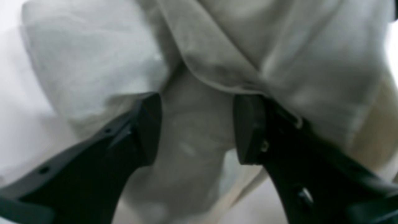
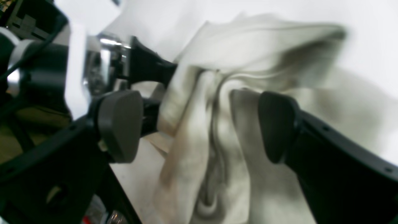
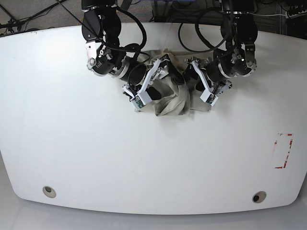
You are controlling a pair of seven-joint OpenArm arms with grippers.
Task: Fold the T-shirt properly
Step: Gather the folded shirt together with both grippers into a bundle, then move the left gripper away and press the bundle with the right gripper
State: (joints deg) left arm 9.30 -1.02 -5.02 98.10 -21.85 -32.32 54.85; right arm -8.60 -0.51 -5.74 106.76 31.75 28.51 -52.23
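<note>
Softly wrinkled, the T-shirt bunches between both parted tools.

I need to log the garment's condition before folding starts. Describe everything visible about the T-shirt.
The T-shirt is pale beige, soft, wrinkled fabric without any print, bunched into a crumpled heap near the far edge of the white table, not laid flat. A stitched hem edge runs across it in the left wrist view. The left pincer and right pincer each stand open with folds of cloth between their fingers. No sleeves or neckline can be made out clearly; both wrist views are blurred.
</note>
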